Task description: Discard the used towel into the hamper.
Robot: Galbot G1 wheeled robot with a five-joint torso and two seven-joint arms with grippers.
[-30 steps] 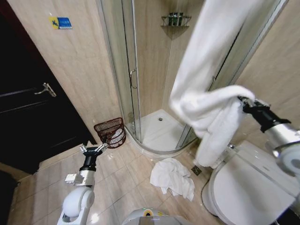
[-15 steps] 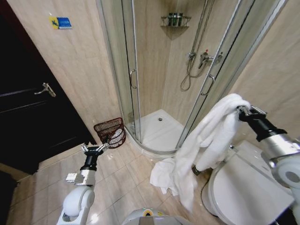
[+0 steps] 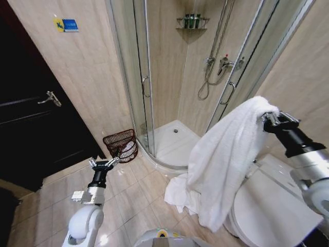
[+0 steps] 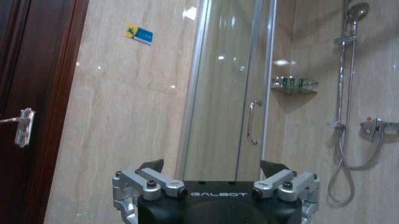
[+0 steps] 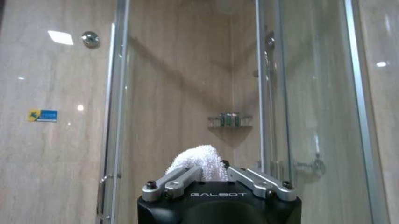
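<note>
White towel [image 3: 226, 170] draped from right hand [image 3: 268, 119], pinched at the top corner, hanging in front of the toilet [image 3: 272, 206] and hiding part of it. Second towel [image 3: 177, 193] on the floor, partly covered by the hanging one. Hamper [image 3: 121, 145] left of the shower base, contents unclear. Left hand [image 3: 103, 163] just below the hamper, fingers spread. "GALBOT" readable on both wrists. Blue-yellow wall label [image 3: 66, 24] above the hamper, illegible.

Fluffy white terry towel [image 3: 226, 164]; open-weave wire hamper [image 3: 121, 144]; glossy beige floor tiles [image 3: 131, 195]; clear glass shower door [image 3: 131, 77].
</note>
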